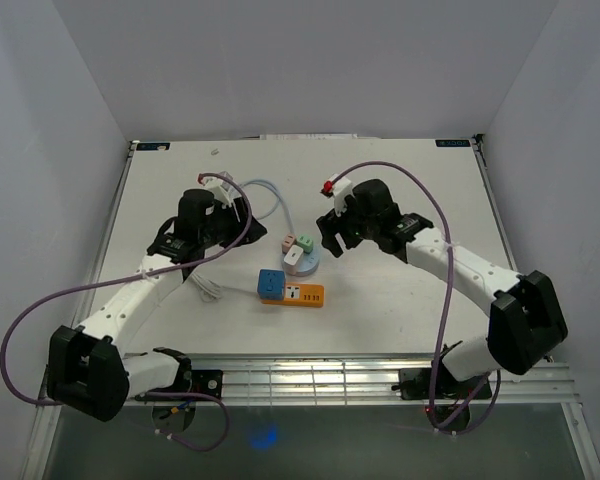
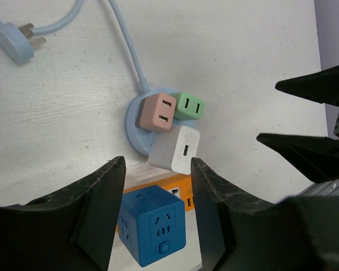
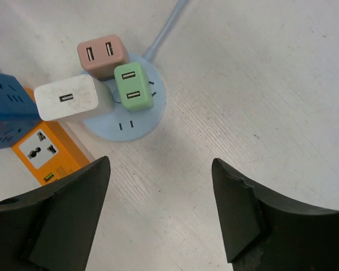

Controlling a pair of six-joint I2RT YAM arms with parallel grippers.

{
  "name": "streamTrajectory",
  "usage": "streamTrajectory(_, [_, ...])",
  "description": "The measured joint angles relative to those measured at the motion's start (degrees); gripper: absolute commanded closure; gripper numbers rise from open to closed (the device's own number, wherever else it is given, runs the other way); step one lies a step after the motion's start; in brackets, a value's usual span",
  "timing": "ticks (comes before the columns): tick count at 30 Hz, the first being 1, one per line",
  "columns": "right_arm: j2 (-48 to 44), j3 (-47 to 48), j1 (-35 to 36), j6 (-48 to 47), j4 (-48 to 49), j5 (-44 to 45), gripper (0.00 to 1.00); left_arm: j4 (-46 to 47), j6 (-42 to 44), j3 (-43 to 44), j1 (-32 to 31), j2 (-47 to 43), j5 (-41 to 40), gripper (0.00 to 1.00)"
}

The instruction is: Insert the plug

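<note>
Judging by the task, I take the plug to be the white rectangular plastic charger block [image 2: 178,148]. It stands on the round pale-blue socket hub [image 3: 130,127] at the centre of the top view, just beside a pink adapter [image 2: 157,112] and a green one [image 2: 189,105]. From here I can't tell whether its pins are fully home.

I expect it to be light and rigid, with a smooth shell that could slip under the pads. I'd take it by two opposite flat sides, mid-body, and push straight down. The hub looks light too and may slide on the desk [image 3: 260,84] unless braced.

It is a plain glossy white box with rounded edges and one USB slot on its top face, sitting at the upper left of the right wrist view.

The left claw [image 2: 158,164] is spread and empty, the block just beyond its tips. The right claw [image 3: 158,165] is also spread wide, pinching nothing.
</note>
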Motion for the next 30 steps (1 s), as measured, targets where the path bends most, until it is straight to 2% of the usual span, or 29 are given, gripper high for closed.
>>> streamTrajectory(2, [-4.85,-4.52,-0.31,2.32,3.91,0.76,0.15,0.28,0.22,-0.68,0.0,-2.49,-1.51,0.28])
streamTrajectory(3, [-6.8,-6.4,-0.31,2.97,5.46,1.18,0.11,0.5,0.26,-1.2,0.0,-3.96,-2.34,0.25])
streamTrajectory(5, [-11.13,-10.38,-0.31,4.63,8.59,2.8,0.09,1.31,-0.04,-2.84,0.0,-6.8,-3.72,0.2])
streamTrajectory(12, [-24.22,-23.34,-0.42,9.44,17.07,13.44,0.04,4.76,-2.32,-12.87,0.0,-17.64,-5.64,0.12])
streamTrajectory(18, [-35.87,-32.44,-0.48,13.18,18.14,23.12,0.02,5.66,-4.0,-19.93,0.0,-27.1,-6.6,0.03])
streamTrajectory(21, [-43.67,-36.28,-0.52,14.62,19.08,25.2,0.06,6.97,-5.18,-23.76,0.0,-33.44,-7.87,0.02])
streamTrajectory(22, [-46.05,-37.31,-0.55,14.95,19.26,25.57,0.1,7.43,-5.66,-25.29,0.0,-35.89,-8.35,0.02])
streamTrajectory(30, [-61.44,-44.94,-0.55,19.08,20.7,30.38,0.11,7.96,-8.55,-35.74,0.0,-50.12,-12.61,0.02])
